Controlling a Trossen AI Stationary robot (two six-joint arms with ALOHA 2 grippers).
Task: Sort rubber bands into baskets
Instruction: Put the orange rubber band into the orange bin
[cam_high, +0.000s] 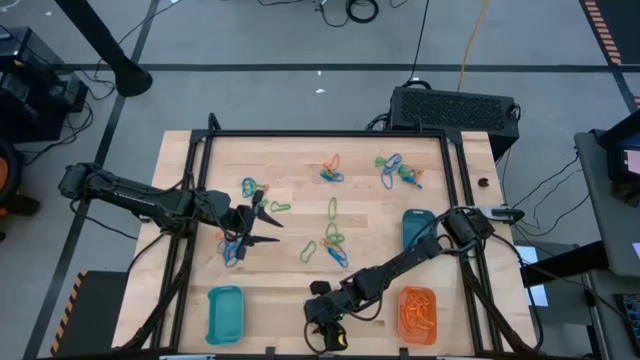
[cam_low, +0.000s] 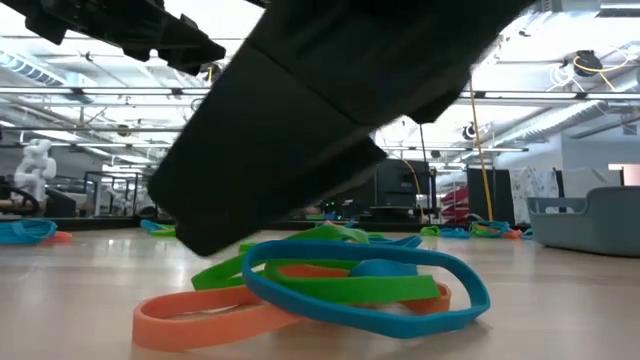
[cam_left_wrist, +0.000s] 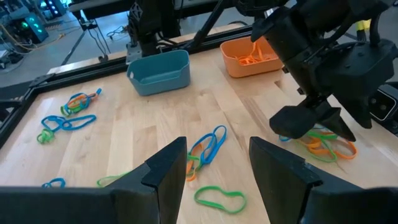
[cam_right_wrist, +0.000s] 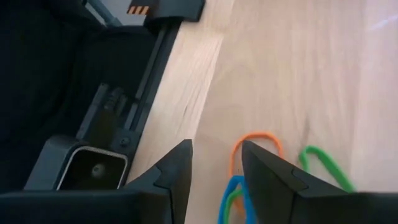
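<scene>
A small pile of orange, green and blue rubber bands (cam_low: 330, 285) lies at the table's near edge. My right gripper (cam_right_wrist: 216, 158) reaches down over it, open by a narrow gap, with a blue and green band (cam_right_wrist: 233, 199) between its fingers and an orange loop (cam_right_wrist: 255, 140) just beyond them. My left gripper (cam_high: 272, 224) hovers open over the table's left part, holding nothing. More rubber bands (cam_high: 333, 235) lie scattered over the table. There is a teal basket (cam_high: 225, 312) at the near left, a second teal basket (cam_high: 417, 228) at the right, and an orange basket (cam_high: 418, 313) with orange bands at the near right. My right gripper comes at the pile slanting down toward the table's near edge, one finger (cam_right_wrist: 177, 171) on each side of the blue and green bands. The bands lie flat on the wood. I cannot tell whether the fingers touch them.
A small black camera box (cam_right_wrist: 93, 168) sits on the black frame rail at the near edge, close beside my right gripper. Other band clusters lie at the far middle (cam_high: 332, 170), the far right (cam_high: 395, 170) and the left (cam_high: 250, 188). Bare wood shows between them.
</scene>
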